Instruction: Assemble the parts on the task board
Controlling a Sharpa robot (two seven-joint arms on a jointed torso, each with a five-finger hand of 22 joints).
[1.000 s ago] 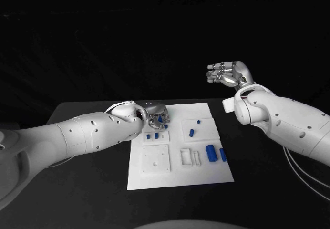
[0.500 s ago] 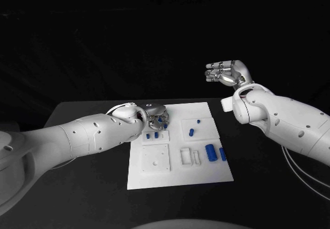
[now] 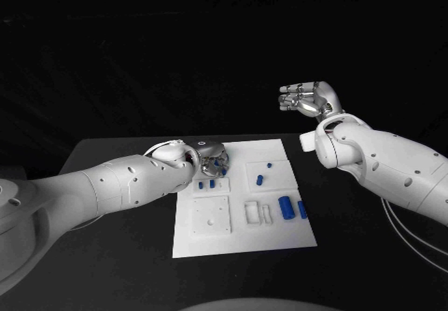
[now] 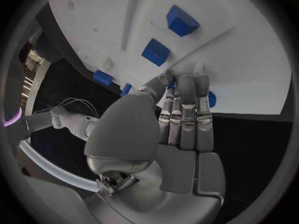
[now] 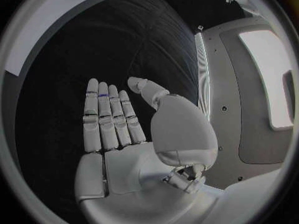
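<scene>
Left hand (image 3: 211,160): lowered onto the task board (image 3: 245,230), fingertips at a blue part (image 4: 211,99) (grasp cannot be told).
Right hand (image 3: 306,99): raised, released, nothing held.

Lighting: dim overall, surroundings near black; table (image 3: 122,259) barely separates from the background. Brightest surface: task board (image 3: 245,233), evenly lit white, with faint soft shadows beside its raised details. Glare: small highlights on the metal of the left hand (image 3: 211,160) and right hand (image 3: 305,99). Wrist views: strong fisheye bending at the circle's rim, dark vignette around; close palm surfaces slightly soft. Head view: sharp, low contrast in dark areas.
</scene>
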